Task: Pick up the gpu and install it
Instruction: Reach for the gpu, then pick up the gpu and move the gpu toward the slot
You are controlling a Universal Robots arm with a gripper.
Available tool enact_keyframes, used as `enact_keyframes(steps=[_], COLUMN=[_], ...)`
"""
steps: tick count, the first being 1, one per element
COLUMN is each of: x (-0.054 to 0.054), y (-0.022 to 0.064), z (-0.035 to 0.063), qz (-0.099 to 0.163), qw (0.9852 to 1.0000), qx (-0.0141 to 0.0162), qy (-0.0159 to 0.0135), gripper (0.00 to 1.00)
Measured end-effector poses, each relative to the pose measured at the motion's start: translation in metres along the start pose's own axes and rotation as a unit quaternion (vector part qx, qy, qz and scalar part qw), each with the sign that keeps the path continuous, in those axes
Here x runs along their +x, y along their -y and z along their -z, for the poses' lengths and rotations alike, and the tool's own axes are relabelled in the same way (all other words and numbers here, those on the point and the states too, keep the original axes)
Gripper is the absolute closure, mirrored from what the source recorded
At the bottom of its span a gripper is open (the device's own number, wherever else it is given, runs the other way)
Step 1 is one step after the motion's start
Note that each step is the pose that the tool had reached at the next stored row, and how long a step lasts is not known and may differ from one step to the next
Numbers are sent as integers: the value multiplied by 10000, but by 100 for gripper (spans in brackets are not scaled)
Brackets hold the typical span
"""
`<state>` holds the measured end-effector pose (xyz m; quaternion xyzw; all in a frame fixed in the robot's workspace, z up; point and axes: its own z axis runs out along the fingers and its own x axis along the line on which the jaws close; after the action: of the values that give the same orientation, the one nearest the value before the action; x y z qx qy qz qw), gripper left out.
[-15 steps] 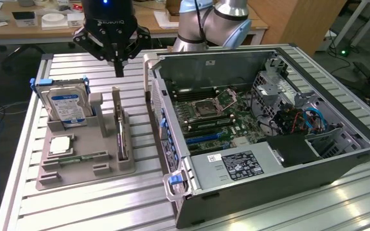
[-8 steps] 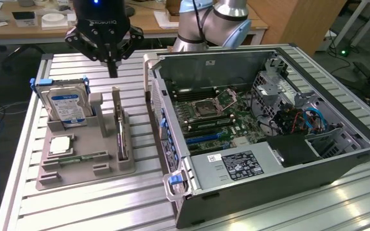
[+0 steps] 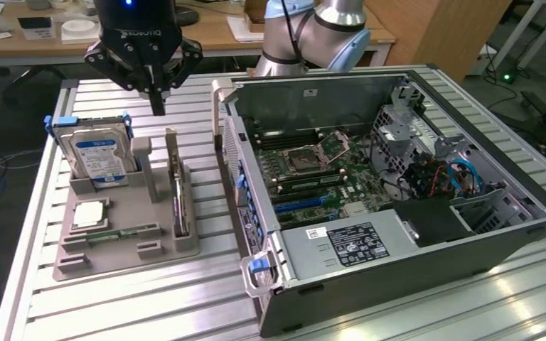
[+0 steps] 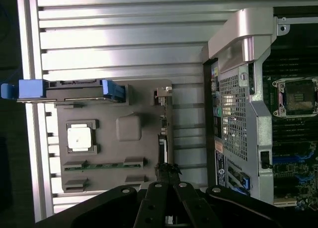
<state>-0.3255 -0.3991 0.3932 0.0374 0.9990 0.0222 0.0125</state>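
The gpu point(image 3: 179, 200) is a thin dark card standing on its long edge in a slot of the grey holder tray point(image 3: 150, 213), at the exterior view's left of the open computer case point(image 3: 387, 185). My gripper point(image 3: 158, 106) hangs high above the tray's right side, its fingers shut together with nothing between them, clear of the card. From the wrist camera the gpu point(image 4: 161, 138) appears edge-on, just beyond my gripper point(image 4: 166, 172).
A hard drive point(image 3: 100, 156) with a blue-white label stands in the tray, with a processor point(image 3: 91, 213) and a green memory stick point(image 3: 121, 233) lying beside it. The case's motherboard point(image 3: 311, 170) is exposed. The slatted metal table point(image 3: 140, 298) runs all round.
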Motion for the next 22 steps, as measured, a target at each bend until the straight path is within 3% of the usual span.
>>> enact_keyframes(steps=[14, 15, 17, 22], x=[1, 1, 1, 1], y=[0, 0, 0, 0], z=[0, 0, 0, 0], qz=[0, 0, 0, 0], qw=[10000, 10000, 10000, 10000], qx=[0, 0, 0, 0], qy=[0, 0, 0, 0], gripper=[89, 83, 83, 59])
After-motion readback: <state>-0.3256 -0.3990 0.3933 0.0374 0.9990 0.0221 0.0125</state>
